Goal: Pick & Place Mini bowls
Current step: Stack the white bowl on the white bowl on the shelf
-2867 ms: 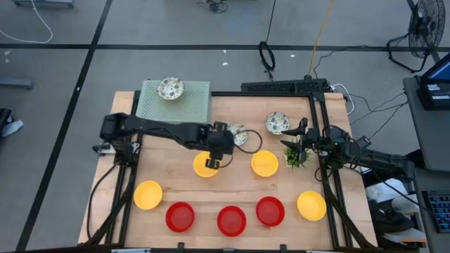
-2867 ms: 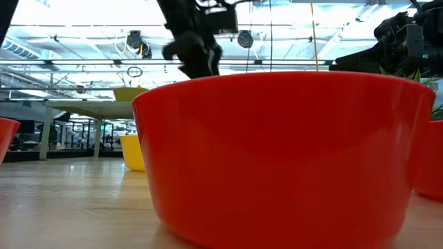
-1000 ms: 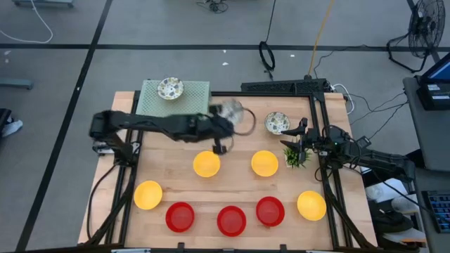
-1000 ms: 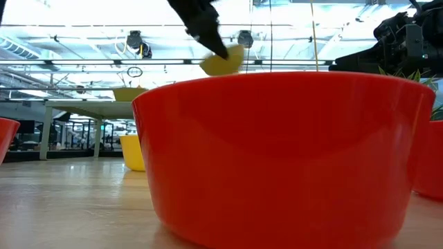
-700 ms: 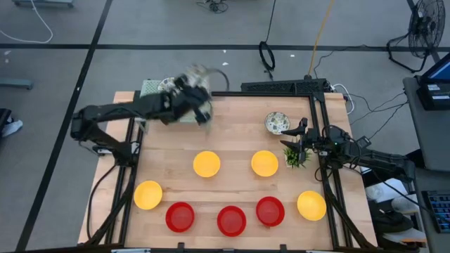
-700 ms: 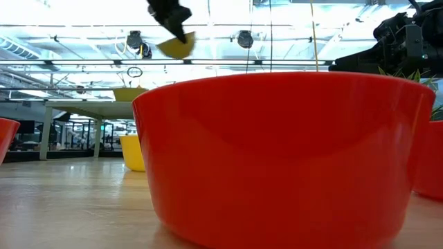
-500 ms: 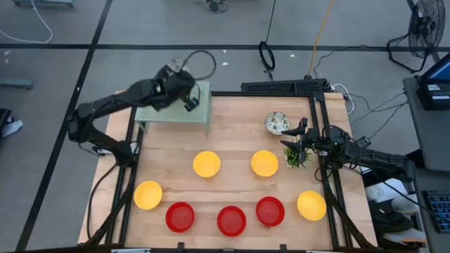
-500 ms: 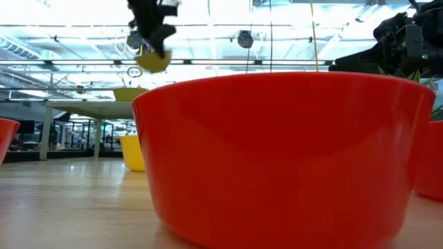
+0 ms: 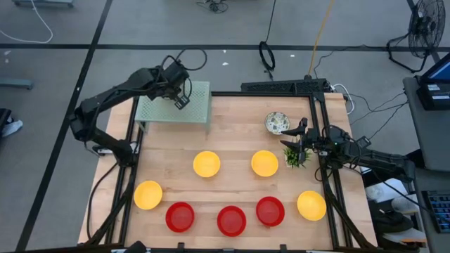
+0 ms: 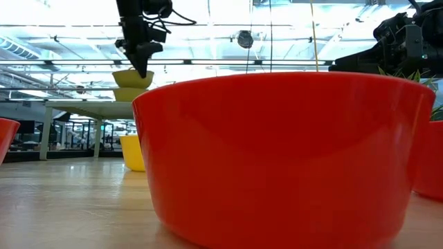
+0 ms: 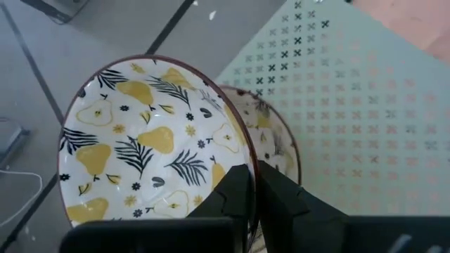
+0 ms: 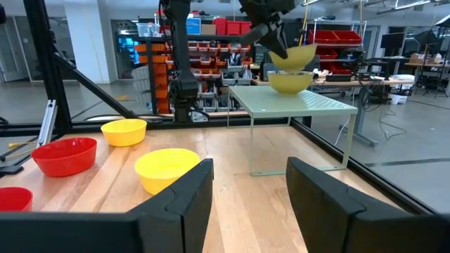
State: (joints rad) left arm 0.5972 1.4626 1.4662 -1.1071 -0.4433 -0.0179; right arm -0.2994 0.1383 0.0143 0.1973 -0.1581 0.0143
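- Left end effector (image 11: 249, 184) pinches rim of white pear-patterned mini bowl (image 11: 140, 151), held just above second patterned bowl (image 11: 271, 137) on pale green perforated stand (image 9: 190, 109).
- Right end effector (image 12: 242, 193) parked, fingers spread, near small green plant (image 9: 292, 154).

Bright overhead ceiling lights glare in the low view.

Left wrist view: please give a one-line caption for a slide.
Left tool grips a pear-patterned mini bowl by its rim above a second bowl on the green stand.
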